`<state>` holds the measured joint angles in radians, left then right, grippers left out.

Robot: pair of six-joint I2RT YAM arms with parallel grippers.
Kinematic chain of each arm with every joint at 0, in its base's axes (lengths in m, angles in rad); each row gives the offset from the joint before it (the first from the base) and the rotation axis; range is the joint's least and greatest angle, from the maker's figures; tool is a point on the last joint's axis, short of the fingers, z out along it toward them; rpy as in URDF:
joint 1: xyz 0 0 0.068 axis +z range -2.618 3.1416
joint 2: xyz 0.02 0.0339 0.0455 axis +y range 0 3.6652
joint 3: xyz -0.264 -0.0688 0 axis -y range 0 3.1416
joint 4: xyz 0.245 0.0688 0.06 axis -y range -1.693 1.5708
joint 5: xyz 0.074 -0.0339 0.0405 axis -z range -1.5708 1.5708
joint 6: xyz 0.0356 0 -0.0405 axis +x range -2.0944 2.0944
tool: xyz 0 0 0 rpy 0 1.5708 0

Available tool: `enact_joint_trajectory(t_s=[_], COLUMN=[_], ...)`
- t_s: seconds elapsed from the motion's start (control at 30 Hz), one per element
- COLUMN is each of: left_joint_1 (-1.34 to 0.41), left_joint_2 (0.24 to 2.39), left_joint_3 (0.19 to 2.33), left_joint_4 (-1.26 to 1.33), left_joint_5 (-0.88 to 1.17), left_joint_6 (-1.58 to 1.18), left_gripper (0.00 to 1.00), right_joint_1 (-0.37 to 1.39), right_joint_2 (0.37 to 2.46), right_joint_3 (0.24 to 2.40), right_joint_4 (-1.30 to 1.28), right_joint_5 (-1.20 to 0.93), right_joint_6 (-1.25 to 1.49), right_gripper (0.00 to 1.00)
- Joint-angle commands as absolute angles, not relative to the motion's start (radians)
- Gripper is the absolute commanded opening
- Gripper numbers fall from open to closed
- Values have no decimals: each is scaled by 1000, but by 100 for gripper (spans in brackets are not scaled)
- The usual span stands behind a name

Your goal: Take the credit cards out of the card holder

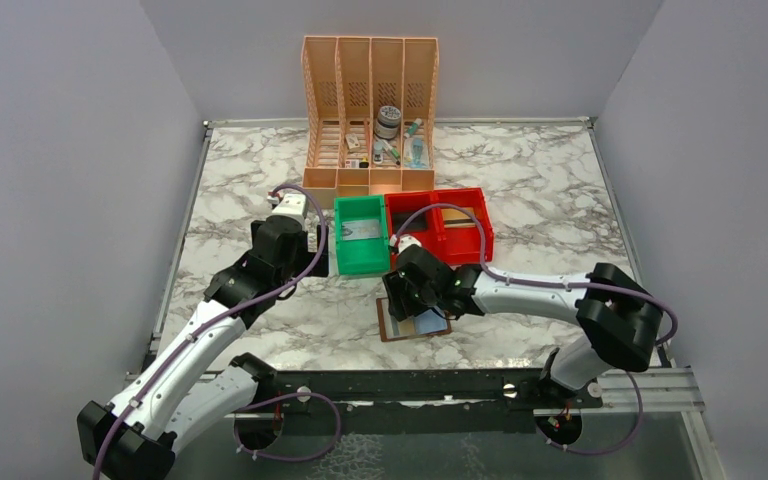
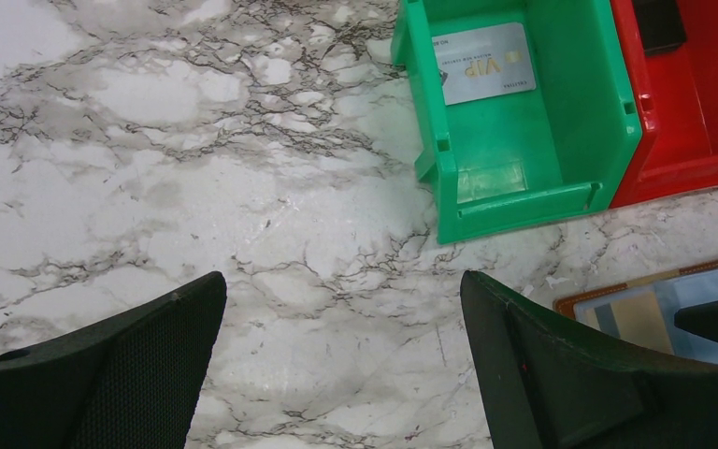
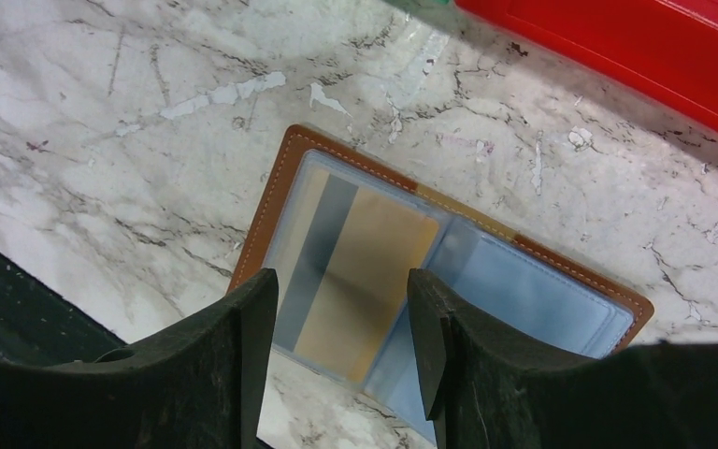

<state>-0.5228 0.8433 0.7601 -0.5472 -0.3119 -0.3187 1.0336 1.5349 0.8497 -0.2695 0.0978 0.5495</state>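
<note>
The brown card holder (image 3: 271,201) lies open on the marble near the front edge (image 1: 390,330); its corner shows in the left wrist view (image 2: 608,297). A tan card (image 3: 365,271) sits in its clear left pocket, the right side is pale blue lining. My right gripper (image 3: 341,299) is open just above the holder, its fingers either side of the tan card. A pale grey card (image 2: 486,64) lies in the green bin (image 2: 542,159). My left gripper (image 2: 341,299) is open and empty over bare marble left of the green bin.
A red bin (image 1: 460,235) stands right of the green bin (image 1: 358,255). A peach perforated organiser (image 1: 370,100) with small items stands behind them. Grey walls enclose the table at left, right and back.
</note>
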Motion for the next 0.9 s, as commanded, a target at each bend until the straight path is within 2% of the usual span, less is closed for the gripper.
enact_joint_trajectory(t_s=[0.0,0.23,0.4,0.57,0.87], left_joint_1=[-515,-515,-515,-515,-515], left_joint_2=[836,804,773,785,789], left_joint_3=[748,751,741,742,743], left_joint_4=[-528,-528,-514,-515,-515], left_joint_5=[-343,-347,-342,-336,-317], left_joint_6=[-312,-306,-307,-303,-299], left_gripper=[99,99,99,99,99], right_joint_1=[1042,1045,1048,1051,1050], right_joint_2=[1574,1603,1711,1715,1651], right_joint_3=[903,884,854,834,778], right_joint_4=[-315,-297,-250,-266,-192], right_joint_5=[154,171,168,203,113], right_joint_6=[567,578,579,603,603], right_gripper=[54,55,57,50,28])
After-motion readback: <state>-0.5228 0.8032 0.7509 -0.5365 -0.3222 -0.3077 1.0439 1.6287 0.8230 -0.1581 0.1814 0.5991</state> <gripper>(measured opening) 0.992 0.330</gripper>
